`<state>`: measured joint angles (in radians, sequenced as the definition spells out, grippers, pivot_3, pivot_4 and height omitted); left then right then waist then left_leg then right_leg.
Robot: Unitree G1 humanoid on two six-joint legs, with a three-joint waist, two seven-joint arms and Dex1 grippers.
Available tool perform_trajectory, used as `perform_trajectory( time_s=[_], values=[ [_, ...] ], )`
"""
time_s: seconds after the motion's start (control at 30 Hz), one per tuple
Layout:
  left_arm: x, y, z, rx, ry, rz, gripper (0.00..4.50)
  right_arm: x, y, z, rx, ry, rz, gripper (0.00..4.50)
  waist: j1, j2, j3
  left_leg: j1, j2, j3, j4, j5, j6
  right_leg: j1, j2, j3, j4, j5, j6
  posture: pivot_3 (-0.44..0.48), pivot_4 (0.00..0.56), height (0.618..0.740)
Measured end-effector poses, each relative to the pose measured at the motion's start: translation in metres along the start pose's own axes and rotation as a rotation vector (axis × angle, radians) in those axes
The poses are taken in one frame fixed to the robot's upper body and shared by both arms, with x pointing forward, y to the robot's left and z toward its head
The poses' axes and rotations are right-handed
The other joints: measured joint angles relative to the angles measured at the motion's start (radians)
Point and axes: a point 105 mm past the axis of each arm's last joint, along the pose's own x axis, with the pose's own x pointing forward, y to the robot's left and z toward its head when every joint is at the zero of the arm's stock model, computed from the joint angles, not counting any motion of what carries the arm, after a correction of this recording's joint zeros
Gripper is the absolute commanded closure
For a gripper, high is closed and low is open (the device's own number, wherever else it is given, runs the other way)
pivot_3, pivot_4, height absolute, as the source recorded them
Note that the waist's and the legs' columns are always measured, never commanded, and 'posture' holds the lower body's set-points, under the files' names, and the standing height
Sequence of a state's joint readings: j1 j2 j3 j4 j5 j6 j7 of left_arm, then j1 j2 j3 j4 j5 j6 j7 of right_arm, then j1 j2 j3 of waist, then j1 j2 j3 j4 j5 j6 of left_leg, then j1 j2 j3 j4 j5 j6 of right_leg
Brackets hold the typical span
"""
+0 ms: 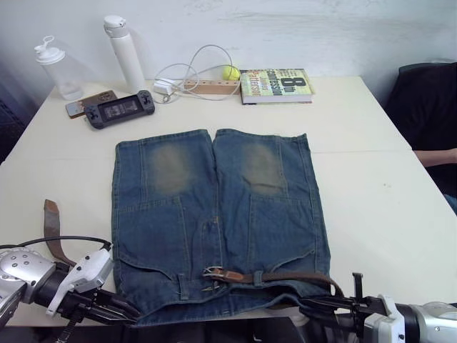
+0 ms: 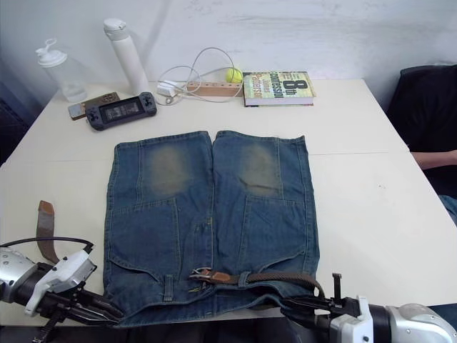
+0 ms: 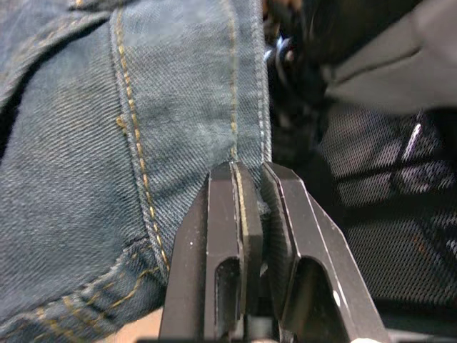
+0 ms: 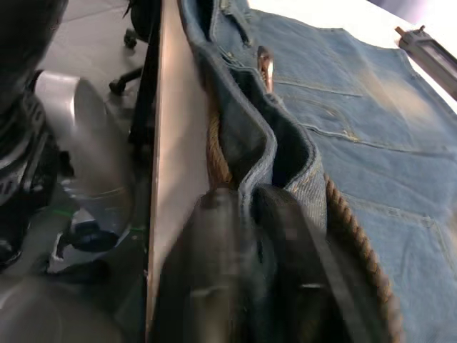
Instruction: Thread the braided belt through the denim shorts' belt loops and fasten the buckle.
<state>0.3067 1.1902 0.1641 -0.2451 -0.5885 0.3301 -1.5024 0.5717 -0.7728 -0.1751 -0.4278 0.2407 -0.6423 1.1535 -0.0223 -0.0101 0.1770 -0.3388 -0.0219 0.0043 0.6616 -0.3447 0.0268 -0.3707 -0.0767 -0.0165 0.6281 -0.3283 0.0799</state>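
Braided belt (image 1: 285, 276) lies along the waistband; both end effectors pinch denim shorts (image 1: 214, 214).

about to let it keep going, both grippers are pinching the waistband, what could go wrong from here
Both grippers, left and right, clamp the denim shorts at the table edge, so a pull could drag them off. The braided belt is only partly threaded; its tan tip lies loose and may slide back out.

white bottle (image 1: 125, 51) | handheld console (image 1: 120, 108) | book (image 1: 276, 85) (cover up) | yellow ball (image 1: 230, 72) | white cable (image 1: 193, 71)
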Motion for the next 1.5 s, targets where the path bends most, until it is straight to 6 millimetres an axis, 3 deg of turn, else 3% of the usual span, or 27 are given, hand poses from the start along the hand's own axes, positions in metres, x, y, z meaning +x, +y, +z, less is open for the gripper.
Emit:
perform_trajectory(
  time_s=[0.13,0.23,0.33,0.53,0.63,0.7,0.73,0.8,0.87,0.97,1.07,1.2,1.3,1.37,1.4,1.43,1.5],
  values=[
    [-0.012,0.002,0.004,-0.064,0.014,0.002,1.34,-0.007,-0.001,-0.002,-0.007,0.009,0.012,0.13,-0.001,0.001,0.0,-0.003,0.001,0.0,0.0,0.001,-0.003,-0.004,0.001,-0.001,0.0,0.0,0.0,0.0,0.15,0.735],
    [-0.022,-0.008,0.014,-0.182,-0.033,-0.043,0.02,-0.026,-0.003,-0.011,-0.005,0.055,0.009,0.0,-0.001,-0.001,0.001,-0.003,0.001,0.0,0.0,0.001,-0.003,-0.003,0.001,-0.001,0.0,0.0,0.0,0.0,0.15,0.735],
    [-0.04,-0.012,0.02,-0.305,-0.045,-0.036,0.02,-0.047,-0.021,-0.03,-0.032,0.129,-0.036,0.0,-0.005,-0.002,0.001,-0.001,0.001,0.001,0.001,0.0,-0.002,0.0,0.0,-0.001,-0.001,0.0,0.0,0.0,0.15,0.735],
    [-0.053,-0.004,0.039,-0.28,-0.158,0.003,0.02,-0.057,-0.063,-0.042,-0.094,0.156,-0.155,0.0,-0.007,0.004,0.003,0.001,0.001,0.001,0.0,0.0,-0.002,0.0,0.001,-0.001,0.0,0.0,-0.001,0.0,0.15,0.735],
    [-0.069,0.013,0.068,-0.159,-0.347,0.054,0.02,-0.057,-0.102,-0.051,-0.082,0.187,-0.18,0.0,-0.005,0.008,0.006,-0.001,0.001,0.001,0.001,0.001,-0.004,-0.003,0.002,-0.001,0.002,0.0,-0.001,0.0,0.15,0.735],
    [-0.077,0.029,0.089,-0.051,-0.453,0.12,0.02,-0.05,-0.147,-0.054,-0.013,0.199,-0.221,0.0,-0.007,0.009,0.007,-0.003,0.001,0.001,0.002,0.003,-0.006,-0.007,0.002,-0.001,0.005,-0.001,-0.001,0.0,0.15,0.735],
    [-0.076,0.041,0.097,-0.006,-0.485,0.174,0.02,-0.044,-0.173,-0.051,0.024,0.192,-0.255,0.0,-0.008,0.01,0.008,-0.006,0.001,0.001,0.002,0.005,-0.01,-0.01,0.002,-0.001,0.007,-0.001,-0.001,0.0,0.15,0.735],
    [-0.073,0.074,0.103,0.074,-0.478,0.337,0.02,-0.028,-0.198,-0.05,0.171,0.209,-0.238,0.0,-0.004,0.012,0.006,-0.019,0.001,0.001,0.006,0.008,-0.012,-0.024,0.002,-0.002,0.015,-0.001,-0.001,0.0,0.15,0.735],
    [-0.043,0.117,0.094,0.036,-0.423,0.439,0.02,0.012,-0.187,-0.072,0.401,0.266,-0.124,0.0,0.011,0.007,0.005,-0.043,0.001,0.0,0.023,0.008,-0.01,-0.046,0.003,-0.003,0.031,-0.001,-0.001,0.0,0.15,0.735],
    [-0.032,0.156,0.098,0.014,-0.347,0.577,0.02,0.049,-0.184,-0.074,0.469,0.263,-0.026,0.0,0.017,0.007,0.005,-0.06,-0.004,0.001,0.036,0.007,-0.006,-0.057,0.0,-0.002,0.033,0.002,0.004,0.0,0.15,0.735],
    [-0.029,0.171,0.087,0.018,-0.258,0.653,0.02,0.054,-0.195,-0.078,0.476,0.306,-0.024,0.0,0.016,0.005,0.004,-0.061,-0.004,0.001,0.038,0.006,-0.004,-0.057,-0.001,-0.002,0.032,0.003,0.006,0.0,0.15,0.735],
    [-0.025,0.174,0.081,0.086,-0.14,0.674,0.02,0.065,-0.201,-0.092,0.474,0.369,-0.011,0.0,0.016,0.008,0.0,-0.058,-0.004,0.002,0.037,0.006,-0.005,-0.055,-0.001,-0.002,0.032,0.003,0.006,0.0,0.15,0.735],
    [-0.02,0.175,0.075,0.114,-0.058,0.679,0.8,0.067,-0.198,-0.098,0.467,0.416,0.027,0.0,0.014,0.009,-0.007,-0.044,-0.003,0.002,0.032,0.006,-0.004,-0.042,-0.001,-0.002,0.029,0.002,0.004,0.0,0.15,0.735],
    [-0.013,0.177,0.074,0.144,-0.036,0.674,1.66,0.067,-0.193,-0.104,0.465,0.441,0.043,0.0,0.015,0.009,-0.012,-0.029,-0.004,0.002,0.024,0.004,-0.003,-0.029,-0.001,-0.001,0.025,0.002,0.004,0.0,0.15,0.735],
    [-0.013,0.177,0.074,0.145,-0.035,0.673,1.66,0.067,-0.193,-0.104,0.465,0.442,0.043,0.0,0.015,0.008,-0.014,-0.027,-0.004,0.002,0.023,0.004,-0.003,-0.026,-0.001,-0.001,0.023,0.002,0.004,0.0,0.15,0.735],
    [-0.011,0.177,0.074,0.152,-0.032,0.669,2.31,0.067,-0.192,-0.105,0.461,0.449,0.046,0.49,0.017,0.008,-0.018,-0.024,-0.003,0.002,0.021,0.004,-0.003,-0.024,-0.001,-0.002,0.019,0.002,0.004,0.0,0.15,0.735],
    [-0.007,0.175,0.071,0.168,-0.012,0.657,2.84,0.069,-0.184,-0.109,0.459,0.456,0.062,1.15,0.017,0.005,-0.028,-0.018,-0.003,0.0,0.019,0.0,-0.003,-0.019,-0.001,-0.001,0.016,0.002,0.003,0.0,0.15,0.735]
  ],
)
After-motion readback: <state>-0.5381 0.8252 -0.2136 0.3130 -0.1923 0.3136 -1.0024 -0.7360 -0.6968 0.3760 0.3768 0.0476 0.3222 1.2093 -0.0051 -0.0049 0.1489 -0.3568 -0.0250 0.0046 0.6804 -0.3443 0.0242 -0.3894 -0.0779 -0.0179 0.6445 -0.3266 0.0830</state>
